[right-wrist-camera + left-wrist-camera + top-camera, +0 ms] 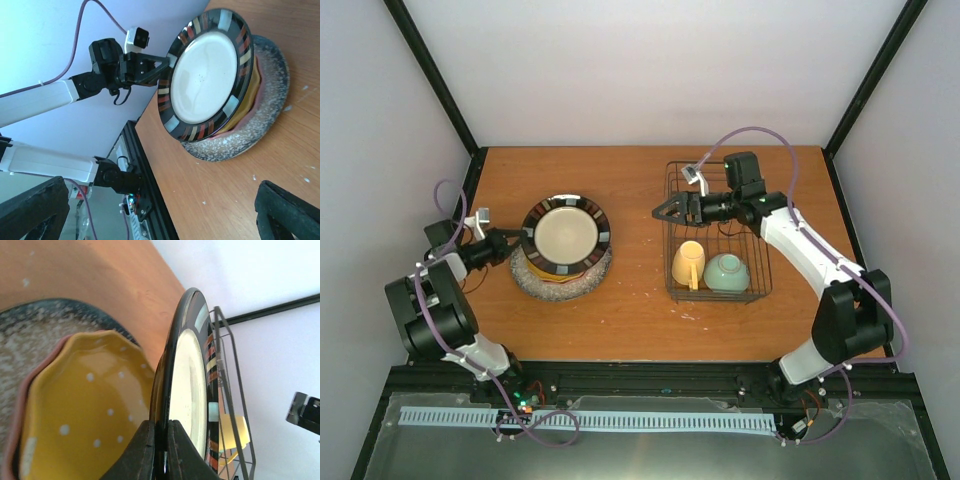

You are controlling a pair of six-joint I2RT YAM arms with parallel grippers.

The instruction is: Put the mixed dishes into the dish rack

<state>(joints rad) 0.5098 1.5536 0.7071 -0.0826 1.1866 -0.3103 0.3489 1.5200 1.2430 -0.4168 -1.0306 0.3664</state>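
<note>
Grip of left gripper (pixel 162 426): shut on near rim of plate (pixel 190 400), with only the edge between the fingers. Holds plate tilted over a stack: yellow dish (pixel 85 410) just below, a pink one under that, speckled plate (pixel 535 282) at the bottom. Cannot tell whether far rim rests on the stack.

Right gripper (pixel 660 211): jaws wide apart, nothing held, hanging at left wall of rack (pixel 716 297) and aimed at plate.

Rack on right half of table, well apart from plate, with cup (pixel 688 264) and bowl (pixel 726 272) in its near end.

Risks, judged from here:
- Likely to swing or slip in so shallow a pinch, given a glazed, heavy plate.
- Could drag yellow dish if lifted low.
- Could strike right gripper on the way to rack.
- Could knock cup when slotted in.
</note>
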